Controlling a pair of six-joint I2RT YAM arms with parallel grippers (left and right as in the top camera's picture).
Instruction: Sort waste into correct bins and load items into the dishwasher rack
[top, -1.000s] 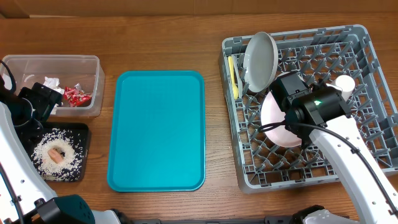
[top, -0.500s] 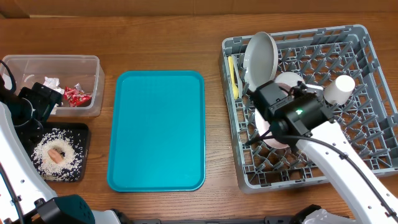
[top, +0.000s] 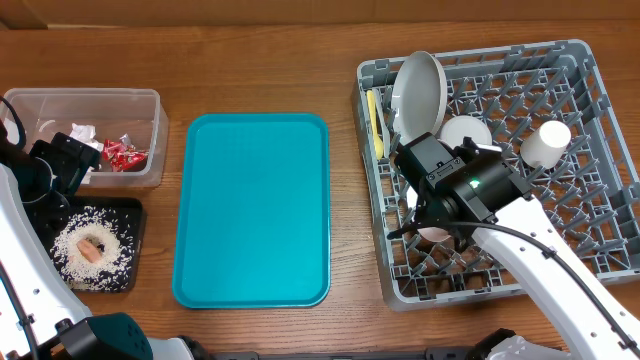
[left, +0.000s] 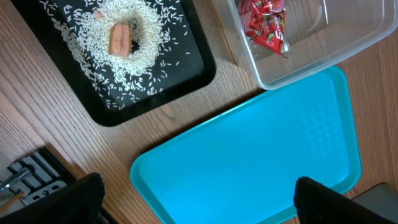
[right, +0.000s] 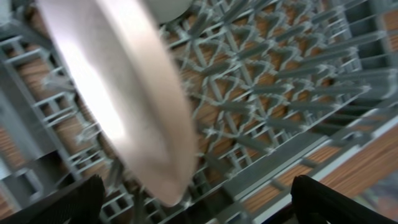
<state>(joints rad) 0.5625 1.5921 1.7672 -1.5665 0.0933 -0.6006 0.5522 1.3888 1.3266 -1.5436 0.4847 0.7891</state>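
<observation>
Right gripper spread wide, pinching nothing. Pink plate stands tilted on edge among the pegs of rack, just ahead of the fingers. Left gripper spread, empty, over teal tray. Beyond it: black tray with rice, tub with red wrappers.
</observation>
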